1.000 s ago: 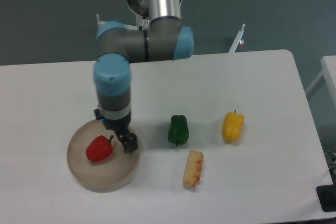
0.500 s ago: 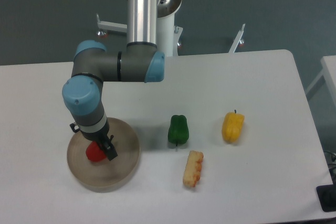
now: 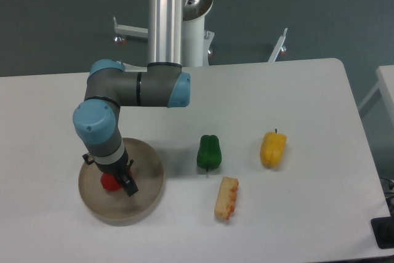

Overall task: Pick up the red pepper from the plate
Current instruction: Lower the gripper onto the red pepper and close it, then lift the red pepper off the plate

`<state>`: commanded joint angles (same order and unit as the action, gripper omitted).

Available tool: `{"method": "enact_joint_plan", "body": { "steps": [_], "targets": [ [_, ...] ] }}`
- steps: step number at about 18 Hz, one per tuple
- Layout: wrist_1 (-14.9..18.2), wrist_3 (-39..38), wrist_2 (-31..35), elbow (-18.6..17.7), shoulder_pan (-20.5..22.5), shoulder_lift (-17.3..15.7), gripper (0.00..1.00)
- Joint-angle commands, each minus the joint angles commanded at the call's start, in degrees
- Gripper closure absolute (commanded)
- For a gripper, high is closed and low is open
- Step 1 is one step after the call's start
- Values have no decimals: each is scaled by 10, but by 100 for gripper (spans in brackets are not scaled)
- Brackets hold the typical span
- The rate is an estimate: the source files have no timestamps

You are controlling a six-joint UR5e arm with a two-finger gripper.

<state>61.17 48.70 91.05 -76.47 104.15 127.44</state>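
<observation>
Down on the plate [image 3: 148, 180] my gripper [image 3: 120, 180] covered the red pepper [image 3: 109, 182], left of centre; I couldn't tell the fingers' state. Green pepper [image 3: 209, 152] stood well apart rightward.

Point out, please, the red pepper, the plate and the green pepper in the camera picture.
red pepper [image 3: 109, 182], fixed camera, visible red side left of the gripper.
plate [image 3: 148, 177], fixed camera, bare surface near its right rim.
green pepper [image 3: 209, 151], fixed camera, middle of its body.
</observation>
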Motion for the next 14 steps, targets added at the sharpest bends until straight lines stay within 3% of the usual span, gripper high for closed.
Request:
{"method": "enact_joint_plan", "body": {
  "steps": [4,6,12,14],
  "targets": [
    [3,-7,-10,4,1,-24,79],
    [5,-7,-28,7,13,-51,79],
    [8,-1,-54,3,89,-98,78],
    [38,0,-62,6,120,-116,78]
  ]
}}
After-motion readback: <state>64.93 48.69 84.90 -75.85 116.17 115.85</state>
